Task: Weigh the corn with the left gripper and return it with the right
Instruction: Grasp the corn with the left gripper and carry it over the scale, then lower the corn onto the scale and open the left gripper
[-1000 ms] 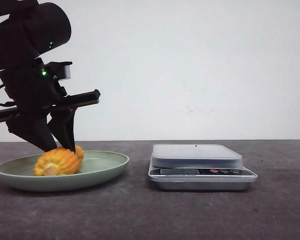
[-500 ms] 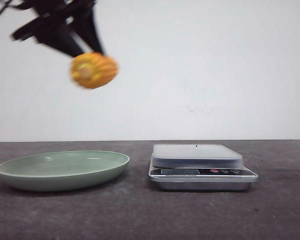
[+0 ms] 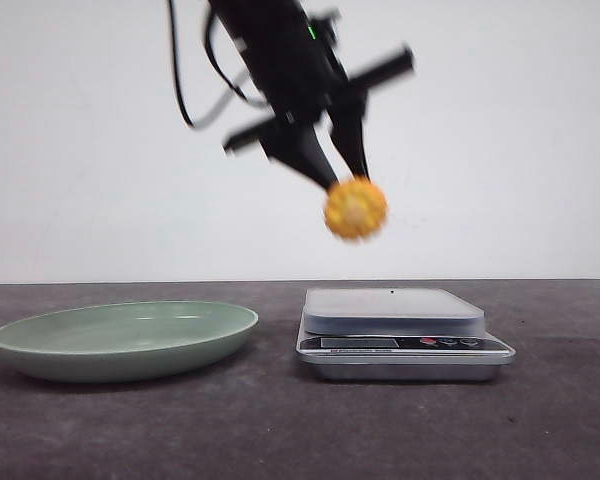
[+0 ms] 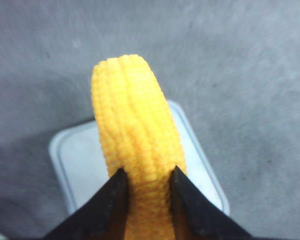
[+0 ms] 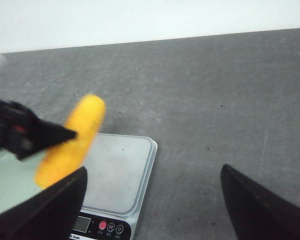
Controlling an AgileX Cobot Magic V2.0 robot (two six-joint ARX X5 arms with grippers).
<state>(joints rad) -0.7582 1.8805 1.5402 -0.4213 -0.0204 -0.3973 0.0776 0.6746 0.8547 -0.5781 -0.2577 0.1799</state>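
Note:
My left gripper [image 3: 342, 180] is shut on the corn [image 3: 356, 208], a stubby orange-yellow cob, and holds it in the air above the left part of the scale's platform [image 3: 394, 309]. In the left wrist view the corn [image 4: 135, 150] stands pinched between the two black fingers [image 4: 110, 200], with the scale's platform [image 4: 85, 165] below it. In the right wrist view the corn [image 5: 75, 137] and the left fingers [image 5: 35, 135] hang over the scale [image 5: 117, 175]. My right gripper [image 5: 152, 172] is open and empty; it does not show in the front view.
A pale green plate [image 3: 130, 345] lies empty on the dark table at the left. The silver kitchen scale's button panel [image 3: 405, 345] faces the front. A white wall stands behind the table.
My left gripper lifted the corn off the green plate, carried it up and to the right, and now holds it lower, over the scale. The plate is left empty.

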